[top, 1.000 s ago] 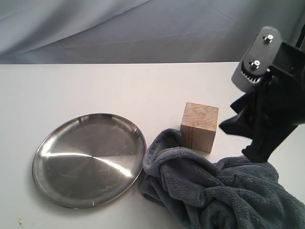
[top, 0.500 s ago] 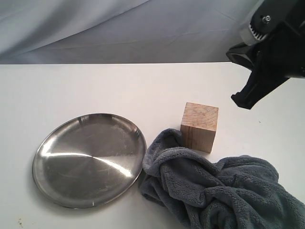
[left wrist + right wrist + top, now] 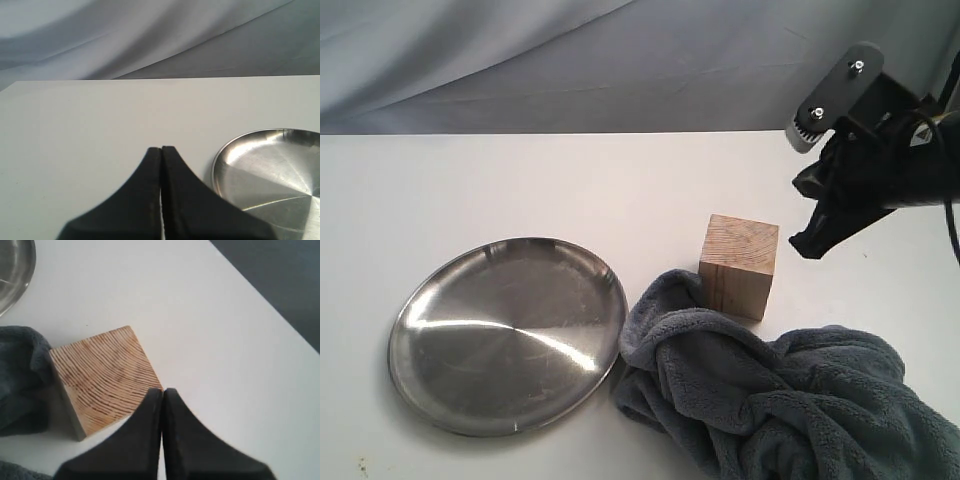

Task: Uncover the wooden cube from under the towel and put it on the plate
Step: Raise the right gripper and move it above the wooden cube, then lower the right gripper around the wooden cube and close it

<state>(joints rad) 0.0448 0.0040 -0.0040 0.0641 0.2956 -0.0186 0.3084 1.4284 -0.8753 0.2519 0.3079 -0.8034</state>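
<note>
The right gripper hangs in the air toward the right edge of the bench, its two black fingers pressed together with nothing between them; its tips point down and leftward, just to the right of the wooden cube and clear of it; in the right wrist view the closed tips sit over the cube's nearest top corner, with the ringed grain face turned up toward the camera. The cube stands upright on the bench, right of the middle, fully uncovered; a fold of the blue-grey towel touches its lower left side; the rest of the towel lies bunched in thick folds toward the near right corner. The steel plate rests flat toward the near left side, holding nothing, its right rim just beside the towel and well apart from the cube. The left gripper has its fingers together too, gripping nothing, above bare bench near the plate's rim.
</note>
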